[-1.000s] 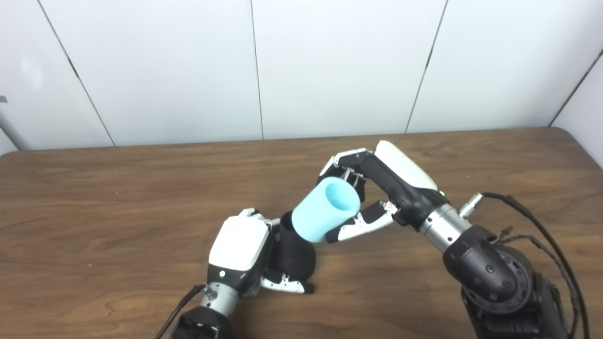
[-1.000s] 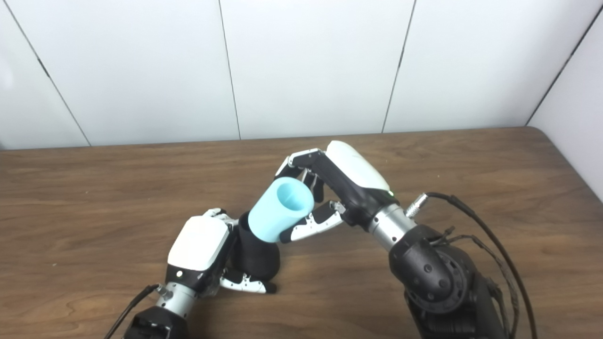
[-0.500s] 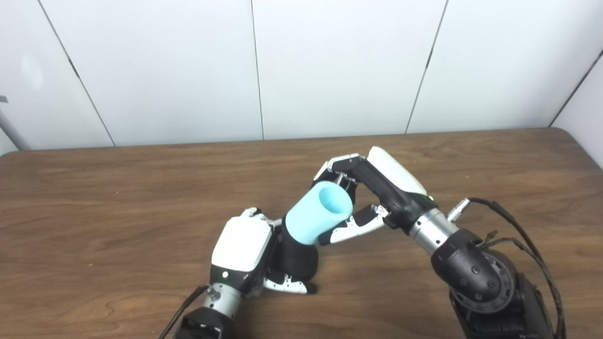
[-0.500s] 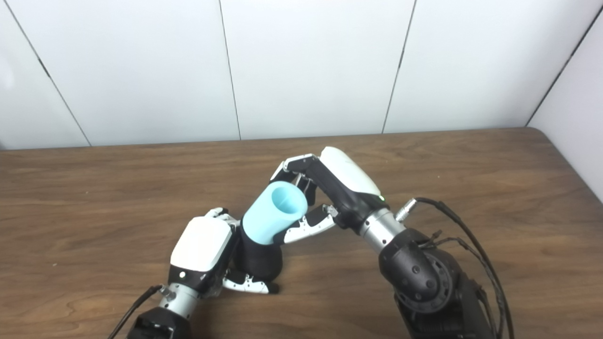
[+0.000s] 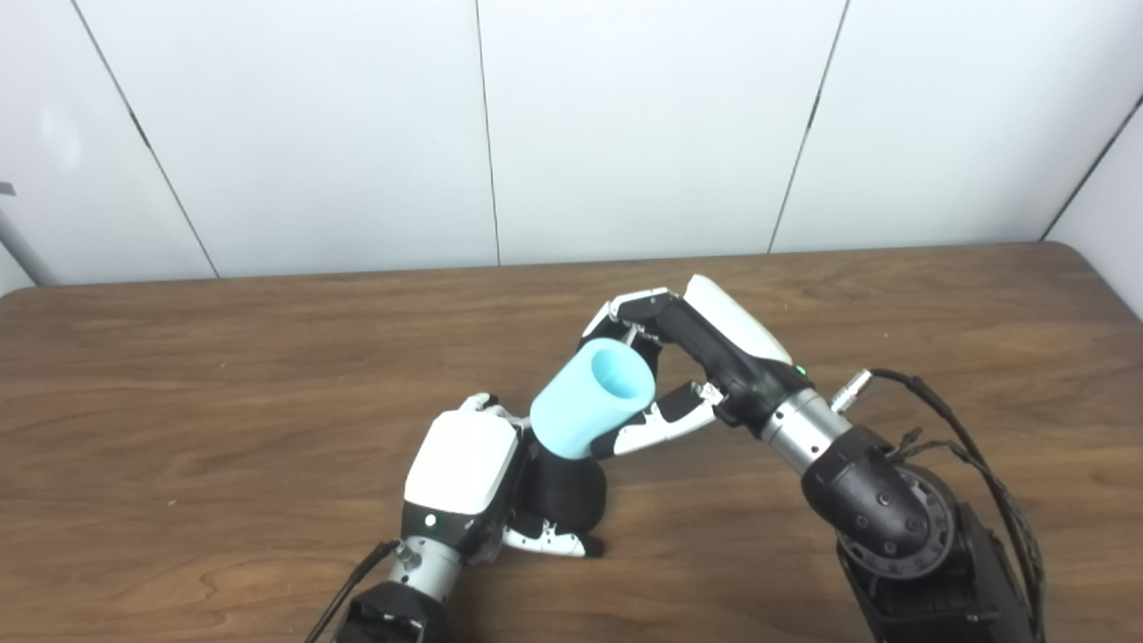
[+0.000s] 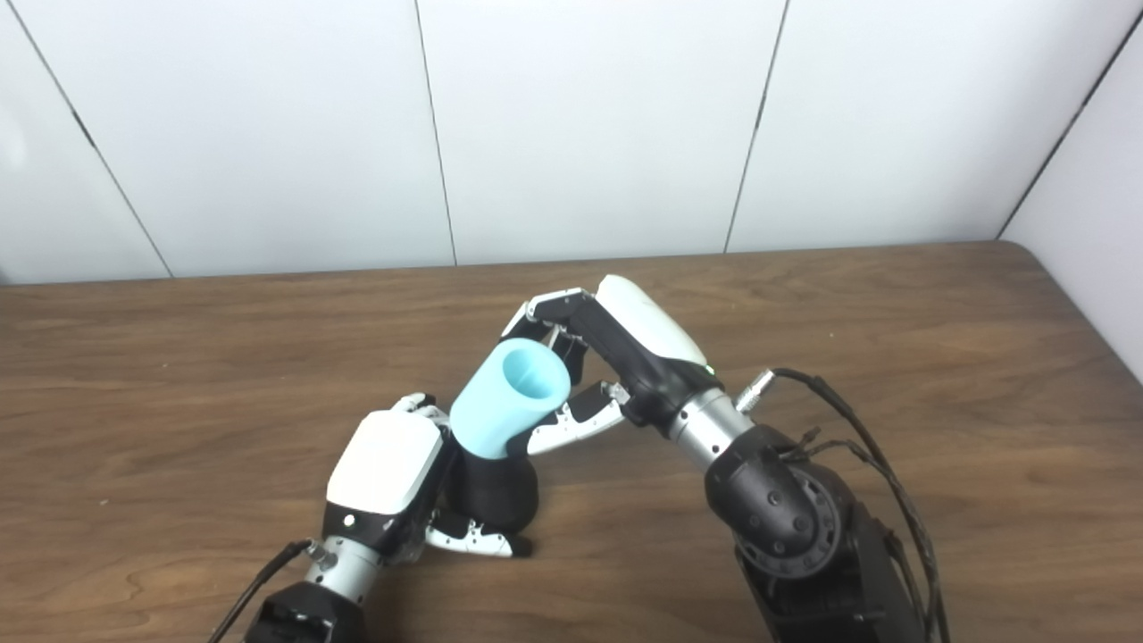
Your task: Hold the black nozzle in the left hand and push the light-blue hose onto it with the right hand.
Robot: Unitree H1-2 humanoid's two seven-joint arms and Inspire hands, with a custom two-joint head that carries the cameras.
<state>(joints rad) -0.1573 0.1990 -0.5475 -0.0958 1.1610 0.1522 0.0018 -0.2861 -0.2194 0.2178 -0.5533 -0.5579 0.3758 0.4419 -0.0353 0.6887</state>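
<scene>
Your left hand [image 5: 460, 469] wraps its fingers around the black nozzle [image 5: 563, 491], bracing it on the table [image 5: 179, 402] toward the near edge so it cannot slide. Your right hand [image 5: 705, 362] clasps the light-blue hose [image 5: 589, 402], tilted with its lower end over the nozzle's top, apparently partly seated.

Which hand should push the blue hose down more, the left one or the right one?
The right hand. It already grips the hose, whose lower end sits over the nozzle. The left hand is busy holding the nozzle on the table.
</scene>
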